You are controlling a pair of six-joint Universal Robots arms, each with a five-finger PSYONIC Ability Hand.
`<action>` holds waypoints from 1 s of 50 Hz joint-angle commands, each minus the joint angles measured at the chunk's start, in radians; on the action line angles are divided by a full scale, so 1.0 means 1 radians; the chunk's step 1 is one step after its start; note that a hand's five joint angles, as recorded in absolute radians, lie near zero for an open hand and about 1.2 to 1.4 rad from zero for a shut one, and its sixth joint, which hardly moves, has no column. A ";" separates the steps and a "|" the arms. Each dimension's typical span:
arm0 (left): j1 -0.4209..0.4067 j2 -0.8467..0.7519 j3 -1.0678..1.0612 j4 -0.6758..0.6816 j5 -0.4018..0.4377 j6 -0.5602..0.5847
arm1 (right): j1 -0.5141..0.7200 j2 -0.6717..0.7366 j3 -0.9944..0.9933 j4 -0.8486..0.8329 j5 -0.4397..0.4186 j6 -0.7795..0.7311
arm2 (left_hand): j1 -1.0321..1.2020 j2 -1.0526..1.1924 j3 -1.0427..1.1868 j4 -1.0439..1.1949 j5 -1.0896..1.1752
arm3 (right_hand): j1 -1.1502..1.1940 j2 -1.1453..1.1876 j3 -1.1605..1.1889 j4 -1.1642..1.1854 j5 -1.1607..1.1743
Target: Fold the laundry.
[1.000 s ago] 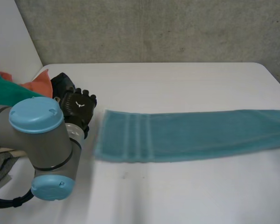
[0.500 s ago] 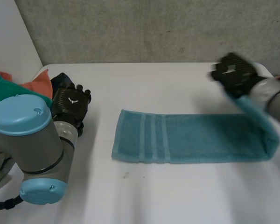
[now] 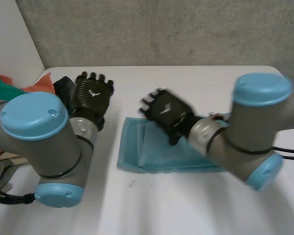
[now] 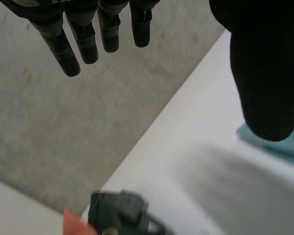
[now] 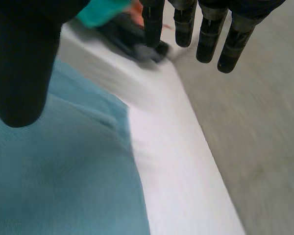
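The teal terry towel (image 3: 159, 156) lies flat near the middle of the white tabletop (image 3: 186, 81), doubled over on itself, the end of its upper layer stopping just short of the lower layer's left end. Over the towel's left part and far edge is the right hand (image 3: 165, 113). In the right wrist view its fingers (image 5: 208, 29) are straight and spread away from the thumb, holding nothing, with the teal cloth (image 5: 63, 171) under the palm. The left hand (image 3: 90, 95) is raised just left of the towel, apart from it. In its own wrist view its fingers (image 4: 83, 34) are also straight and wide, empty. At the tabletop's far left lies a heap of green cloth (image 3: 0, 90), orange cloth (image 3: 41, 85) and a dark crumpled garment (image 3: 62, 87).
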State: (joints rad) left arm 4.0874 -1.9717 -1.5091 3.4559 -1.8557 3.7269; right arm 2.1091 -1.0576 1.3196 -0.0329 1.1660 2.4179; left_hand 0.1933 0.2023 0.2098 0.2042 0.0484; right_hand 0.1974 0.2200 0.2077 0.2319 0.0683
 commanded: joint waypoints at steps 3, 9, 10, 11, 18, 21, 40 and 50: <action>-0.125 -0.137 0.136 0.000 0.099 -0.070 | -0.332 -0.176 0.234 0.031 -0.006 0.326 | -0.012 -0.021 -0.029 -0.023 -0.042 | -0.023 -0.046 -0.033 -0.057 -0.068; -0.173 -0.206 0.158 -0.021 0.176 -0.088 | -0.509 -0.205 0.384 0.025 -0.081 0.188 | 0.137 0.128 0.121 0.126 0.108 | -0.023 -0.046 -0.033 -0.057 -0.068; -0.182 -0.213 0.153 -0.030 0.180 -0.088 | -0.526 -0.206 0.398 0.025 -0.092 0.173 | 0.146 0.137 0.130 0.135 0.117 | -0.023 -0.046 -0.033 -0.057 -0.068; -0.188 -0.216 0.150 -0.040 0.184 -0.088 | -0.550 -0.206 0.420 0.025 -0.103 0.152 | 0.146 0.137 0.130 0.136 0.117 | -0.023 -0.046 -0.033 -0.057 -0.068; -0.205 -0.245 0.133 -0.106 0.181 -0.090 | -0.624 -0.206 0.460 0.025 -0.118 0.132 | 0.240 0.231 0.224 0.229 0.211 | -0.023 -0.046 -0.033 -0.057 -0.068; -0.199 -0.265 0.139 -0.112 0.182 -0.085 | -0.632 -0.208 0.463 0.025 -0.118 0.135 | 0.340 0.331 0.324 0.329 0.310 | -0.023 -0.046 -0.033 -0.057 -0.068; -0.177 -0.342 0.185 -0.215 0.136 -0.079 | -0.658 -0.229 0.530 0.025 -0.154 0.132 | 1.203 1.194 1.186 1.192 1.173 | 0.052 0.029 0.042 0.017 0.007; -0.177 -0.277 0.149 -0.221 -0.017 -0.078 | -0.658 -0.235 0.559 0.022 -0.154 0.142 | 1.203 1.194 1.186 1.192 1.173 | 0.049 0.026 0.039 0.015 0.004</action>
State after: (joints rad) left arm 3.9071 -2.2983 -1.3315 3.2347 -1.8045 3.6491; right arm 1.4511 -1.2900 1.8672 -0.0083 1.0116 2.5543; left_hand 1.0498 1.1874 1.1863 1.1981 0.9972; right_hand 0.1974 0.2203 0.2104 0.2320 0.0683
